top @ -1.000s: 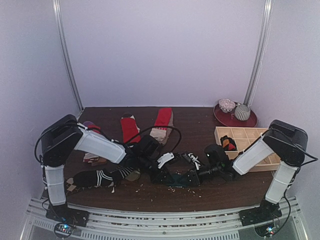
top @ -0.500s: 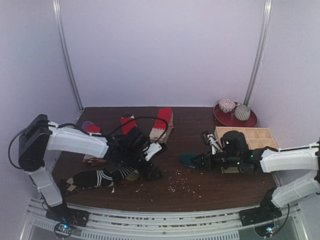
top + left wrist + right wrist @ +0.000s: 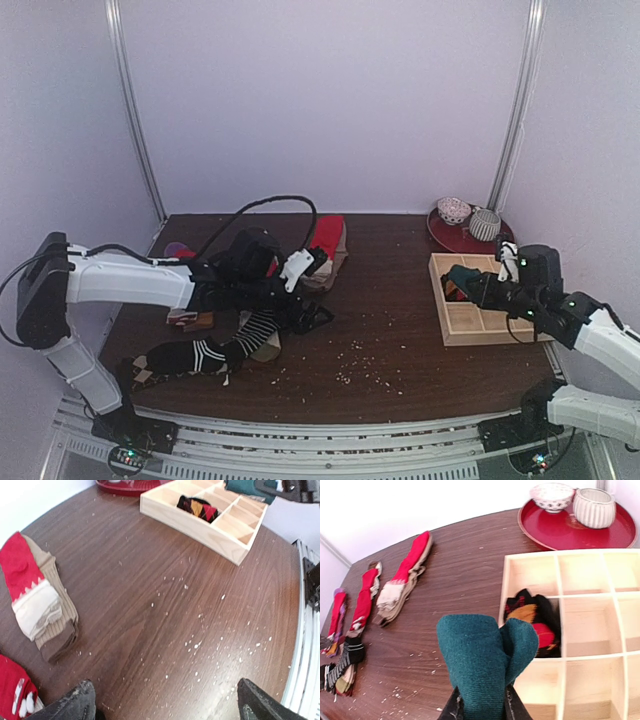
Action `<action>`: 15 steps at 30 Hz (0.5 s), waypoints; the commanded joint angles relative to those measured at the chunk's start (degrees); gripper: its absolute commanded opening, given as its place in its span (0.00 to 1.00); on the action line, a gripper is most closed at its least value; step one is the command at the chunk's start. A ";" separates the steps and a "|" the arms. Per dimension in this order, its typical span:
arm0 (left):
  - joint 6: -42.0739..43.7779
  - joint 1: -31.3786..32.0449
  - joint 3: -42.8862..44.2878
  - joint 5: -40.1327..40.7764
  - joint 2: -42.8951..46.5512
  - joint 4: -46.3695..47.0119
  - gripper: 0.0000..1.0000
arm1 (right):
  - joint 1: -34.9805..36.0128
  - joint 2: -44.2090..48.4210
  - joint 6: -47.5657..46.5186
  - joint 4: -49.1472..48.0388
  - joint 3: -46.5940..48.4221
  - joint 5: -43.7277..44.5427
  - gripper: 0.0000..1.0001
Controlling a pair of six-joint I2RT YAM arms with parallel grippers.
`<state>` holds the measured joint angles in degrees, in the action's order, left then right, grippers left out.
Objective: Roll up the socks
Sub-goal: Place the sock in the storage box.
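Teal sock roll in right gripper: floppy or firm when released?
Teal sock roll is probably soft: the right gripper pinches it narrow. Likely light; it stands above the fingers without drooping. Folded ends may loosen once released.

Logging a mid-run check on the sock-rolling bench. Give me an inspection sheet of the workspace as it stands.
Surface: dark wood table, scattered with pale crumbs.
Job's things: teal sock roll held above the wooden organizer's edge; argyle roll in one compartment; red-and-beige pair and striped sock lie unrolled.
Clutter: red tray with bowl and ribbed cup.
Grippers: left gripper open, empty; right gripper shut on the teal sock roll.
Cables: black cable loops high over the left arm.
Surroundings: pale walls; metal corner posts; slatted metal rail along the front.
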<state>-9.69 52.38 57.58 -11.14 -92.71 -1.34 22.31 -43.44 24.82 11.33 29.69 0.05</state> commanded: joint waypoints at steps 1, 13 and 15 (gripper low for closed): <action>-1.21 -0.89 -0.39 -3.61 0.93 8.94 0.98 | -4.91 -0.93 -1.95 -1.53 -1.04 1.64 0.00; -2.72 -3.56 -2.75 -5.35 2.66 16.86 0.98 | -19.97 -14.46 -10.21 -12.46 -0.23 -3.29 0.00; -2.81 -3.75 -4.30 -4.75 3.42 19.86 0.98 | -21.08 -15.97 -16.17 -11.42 2.72 -3.72 0.01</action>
<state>-11.35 49.41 55.90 -15.20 -91.90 10.48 3.03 -57.78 18.74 2.35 28.05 -1.56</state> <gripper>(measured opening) 0.983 0.179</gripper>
